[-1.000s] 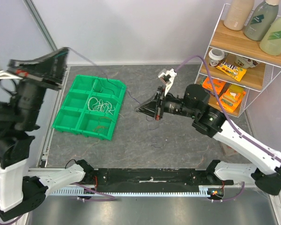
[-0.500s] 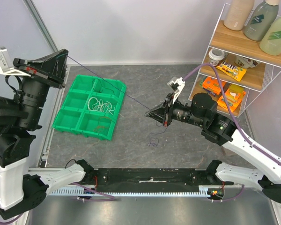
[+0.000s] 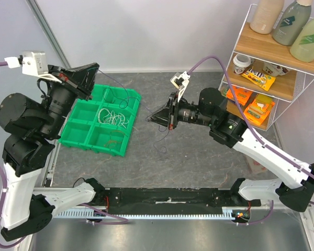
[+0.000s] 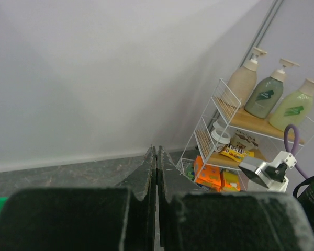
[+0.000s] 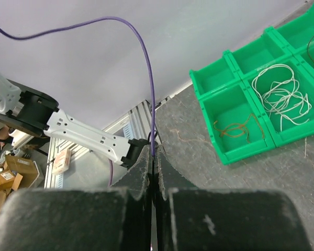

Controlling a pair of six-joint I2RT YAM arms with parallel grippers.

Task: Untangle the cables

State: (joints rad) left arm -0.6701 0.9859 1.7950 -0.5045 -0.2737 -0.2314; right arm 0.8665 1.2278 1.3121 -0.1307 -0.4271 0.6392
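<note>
Just beside the right edge of the green tray [image 3: 94, 94], the right gripper [image 3: 149, 119] had its jaws pressed together on the purple cable [image 5: 152, 104]. Its wrist view showed the cable leaving the fingertips and rising in a loose arc. Above the back-left corner of the tray, the left gripper [image 3: 96, 67] also had its jaws together. The pinch itself was hidden, but a thin line ran to its tip, so it probably held the other end of the same cable.

Half a second before, this cable was stretched straight and the left gripper stood further out from the tray's left side. Now that gripper had come in over the tray and the cable hung slack. I judge that the purple cable was pulled free and was ready to be laid down.

A thin dark strand [image 3: 159, 142] hung from the right gripper to the table [image 3: 199, 157], right of the tray; it may be caught there, I cannot tell.

Inside the tray lay the white cables [image 3: 115, 116], a red-orange cable [image 3: 112, 140] and a dark cable [image 3: 118, 94], each in its own compartment.

Well apart from the tray, on the far right, stood a wire shelf [image 3: 298, 86] with bottles [image 3: 288, 21] and snack packs [image 3: 259, 76]. Nothing stood between the grippers and the tray.
</note>
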